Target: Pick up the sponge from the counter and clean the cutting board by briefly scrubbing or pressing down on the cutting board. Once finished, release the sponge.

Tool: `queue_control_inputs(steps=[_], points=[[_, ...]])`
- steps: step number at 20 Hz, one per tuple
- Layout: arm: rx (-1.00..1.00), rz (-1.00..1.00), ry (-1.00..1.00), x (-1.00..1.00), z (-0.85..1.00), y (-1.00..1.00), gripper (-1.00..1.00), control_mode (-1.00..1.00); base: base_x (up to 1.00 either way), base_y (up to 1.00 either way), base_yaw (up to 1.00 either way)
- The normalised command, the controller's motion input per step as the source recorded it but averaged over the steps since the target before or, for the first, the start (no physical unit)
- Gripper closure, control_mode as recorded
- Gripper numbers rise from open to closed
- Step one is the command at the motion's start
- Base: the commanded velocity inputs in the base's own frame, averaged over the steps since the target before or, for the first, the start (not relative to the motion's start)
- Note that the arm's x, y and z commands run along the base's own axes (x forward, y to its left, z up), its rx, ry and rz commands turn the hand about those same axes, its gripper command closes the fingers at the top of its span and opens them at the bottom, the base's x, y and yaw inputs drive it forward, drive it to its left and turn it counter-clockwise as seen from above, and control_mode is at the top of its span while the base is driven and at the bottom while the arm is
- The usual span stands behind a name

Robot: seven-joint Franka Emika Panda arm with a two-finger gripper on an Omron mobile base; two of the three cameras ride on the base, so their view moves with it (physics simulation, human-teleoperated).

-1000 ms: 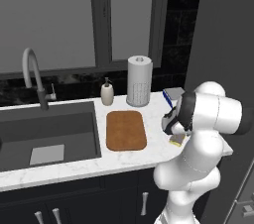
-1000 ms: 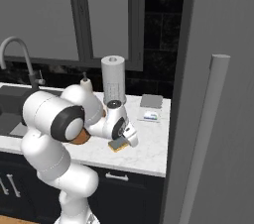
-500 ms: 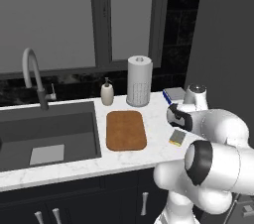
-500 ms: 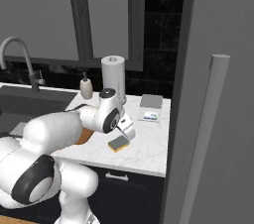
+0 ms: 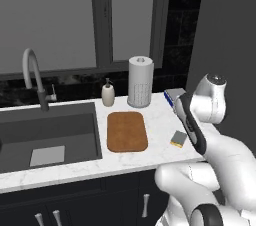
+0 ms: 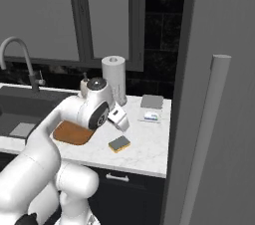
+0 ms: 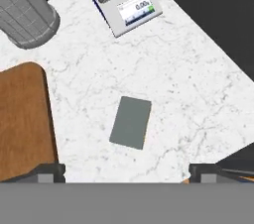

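Kitchen: sink (image 5: pixel 47 135), faucet (image 5: pixel 33 72), marble counter (image 5: pixel 157 127).

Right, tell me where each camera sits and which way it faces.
Left base view: behind the arm's left, looking down at the counter; arm rises lower right.
Right base view: behind its right, same counter; arm lower left.
Hand view: looks down at the sponge; finger tips at the bottom.
All share the sponge and cutting board.

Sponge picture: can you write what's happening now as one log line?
phase: reaching | gripper: open, above sponge | sponge: on counter, beside cutting board, untouched
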Motion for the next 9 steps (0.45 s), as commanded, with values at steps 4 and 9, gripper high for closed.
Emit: queue_control_inputs(steps=[4,9], points=[[0.00,0.25,-0.06,-0.51,1.00,0.45,-1.00,-1.00,0.00,0.00,0.00],[0.00,0.13,-0.10,-0.56,1.00,0.46,-1.00,-1.00,0.00,0.00,0.00]])
